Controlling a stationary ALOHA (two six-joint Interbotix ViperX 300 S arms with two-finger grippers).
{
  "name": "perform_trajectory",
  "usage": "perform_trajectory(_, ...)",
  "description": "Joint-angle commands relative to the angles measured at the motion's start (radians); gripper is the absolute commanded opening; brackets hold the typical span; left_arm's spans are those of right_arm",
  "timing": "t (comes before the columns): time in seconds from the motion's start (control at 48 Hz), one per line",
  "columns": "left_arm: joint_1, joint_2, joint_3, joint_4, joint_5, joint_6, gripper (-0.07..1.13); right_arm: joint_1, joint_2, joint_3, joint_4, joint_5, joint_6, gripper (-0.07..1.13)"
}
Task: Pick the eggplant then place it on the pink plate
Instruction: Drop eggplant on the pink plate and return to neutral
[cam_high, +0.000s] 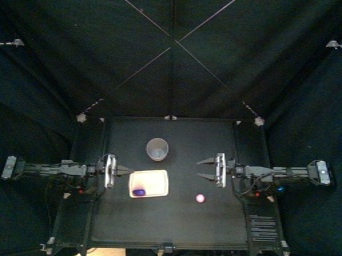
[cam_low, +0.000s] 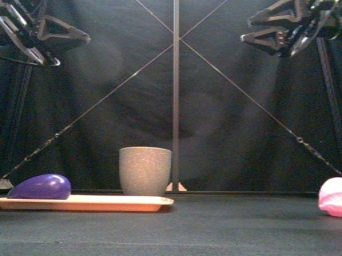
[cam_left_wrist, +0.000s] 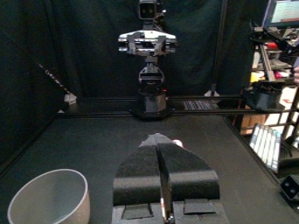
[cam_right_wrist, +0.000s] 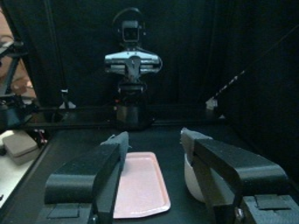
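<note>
Nearest the front edge, off to the right, a small pink toy (cam_low: 331, 197) sits alone. A little further back and to the left, the purple eggplant (cam_low: 40, 186) already lies on the left end of the pink tray (cam_low: 114, 203). Its long axis seems to run left to right across the table, though from above it is too small to be sure. That puts it closer to the left arm. The left gripper (cam_left_wrist: 160, 147) hangs high, pinched closed on nothing. The right gripper (cam_right_wrist: 155, 138) is spread wide, empty too, and looks along the tray, where its own jaw hides the eggplant. The grey cup (cam_low: 144, 170) stands just behind the tray.
</note>
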Motion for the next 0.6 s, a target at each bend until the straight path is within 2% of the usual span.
perform_trajectory(0.021,0.002,0.002,-0.011,0.003,-0.006,0.002,-0.04,0.005,-0.083,0.049,0.000,-0.002,0.000,0.88)
perform_trajectory(0.188,0.002,0.002,-0.009,0.003,-0.006,0.000,-0.04,0.014,-0.127,0.098,0.005,0.017,0.000,0.88)
perform_trajectory(0.604,0.002,0.002,-0.009,0.003,-0.006,0.000,-0.04,0.009,-0.129,0.084,-0.008,0.055,-0.002,0.88)
